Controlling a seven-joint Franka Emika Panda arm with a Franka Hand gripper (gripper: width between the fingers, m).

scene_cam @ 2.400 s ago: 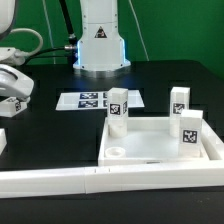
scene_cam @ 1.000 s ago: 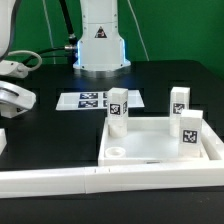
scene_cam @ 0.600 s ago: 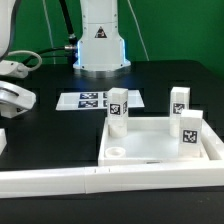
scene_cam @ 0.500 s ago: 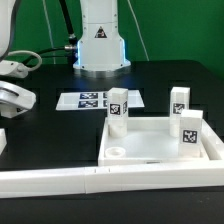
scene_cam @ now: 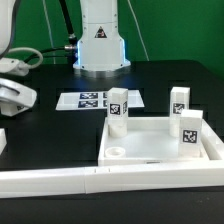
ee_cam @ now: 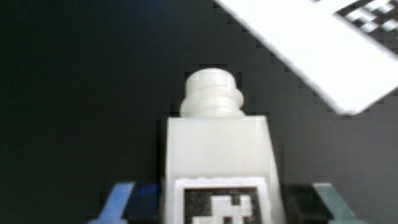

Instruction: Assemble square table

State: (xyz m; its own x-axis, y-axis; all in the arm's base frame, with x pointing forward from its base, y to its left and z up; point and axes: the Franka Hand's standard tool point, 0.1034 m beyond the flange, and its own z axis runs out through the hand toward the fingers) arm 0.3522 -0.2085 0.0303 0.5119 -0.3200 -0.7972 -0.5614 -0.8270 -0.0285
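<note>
The white square table top (scene_cam: 150,150) lies with its raised rim up at the exterior view's right. Three white tagged legs stand at it (scene_cam: 118,109), (scene_cam: 180,99), (scene_cam: 190,131). A fourth leg (scene_cam: 2,140) shows at the left edge. My gripper (scene_cam: 9,97) holds that leg, half cut off by the frame. In the wrist view my gripper (ee_cam: 226,202) is closed, and its blue fingertips (ee_cam: 125,200) hold a leg (ee_cam: 217,140) with a round peg.
The marker board (scene_cam: 85,101) lies between the robot base (scene_cam: 100,40) and the table top; its corner shows in the wrist view (ee_cam: 329,40). A long white barrier wall (scene_cam: 110,181) runs along the front edge.
Since 2.4 s ago my gripper has moved a little lower and toward the exterior view's right. In the last second it has moved a little. The parts have not moved.
</note>
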